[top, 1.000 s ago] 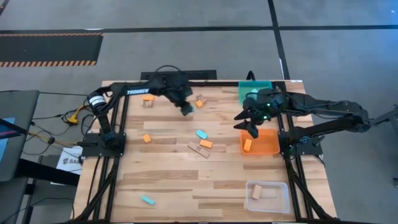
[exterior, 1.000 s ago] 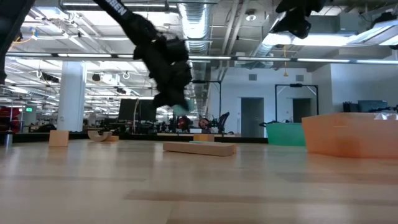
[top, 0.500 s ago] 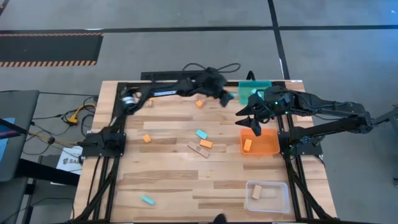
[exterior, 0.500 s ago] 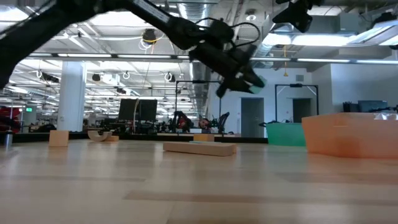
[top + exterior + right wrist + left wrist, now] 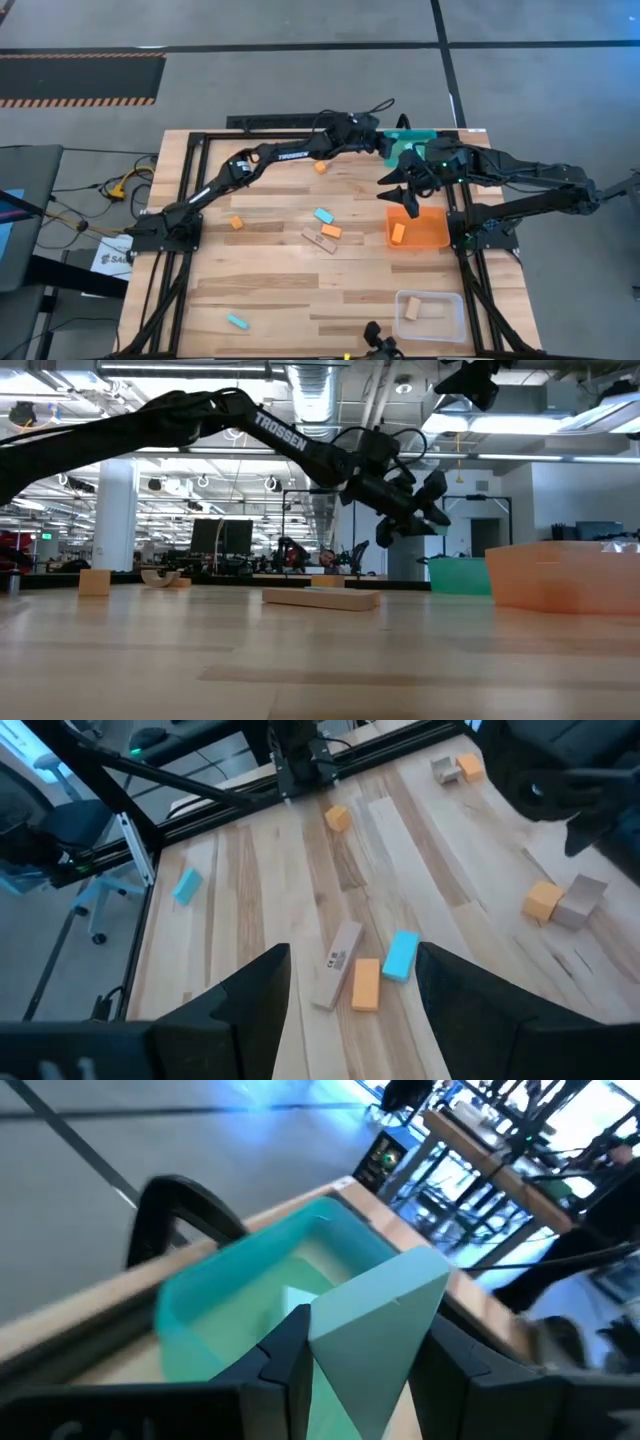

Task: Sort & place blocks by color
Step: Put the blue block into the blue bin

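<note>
My left gripper (image 5: 384, 147) reaches far across to the teal bin (image 5: 412, 139) at the table's far right and is shut on a light blue block (image 5: 375, 1315). The bin's open top (image 5: 250, 1295) lies just beyond the block. My right gripper (image 5: 402, 196) hangs open above the orange bin's left rim (image 5: 390, 228), touching nothing. An orange block (image 5: 398, 233) lies in that bin. Loose blocks lie flat on the table: orange (image 5: 320, 167), orange (image 5: 236, 222), light blue (image 5: 324, 215), orange (image 5: 331, 231), tan (image 5: 320, 240) and light blue (image 5: 237, 321). My left gripper pinches the light blue block between its two fingers (image 5: 290, 1355), which sit on opposite faces (image 5: 335, 1345). One end of the block sticks out past the fingertips. It is lifted clear of the table, by the teal bin's rim.
A clear bin (image 5: 455, 318) at the near right corner holds one tan block (image 5: 411, 309). Black frame rails run along the table's left, right and far edges. The left arm (image 5: 260, 160) spans the far part of the table. The near left of the table has open wood.
My left gripper has swung from the far middle of the table toward the right edge, carrying the light blue block, and now stands at the teal bin. My right gripper has stayed near the orange bin.
</note>
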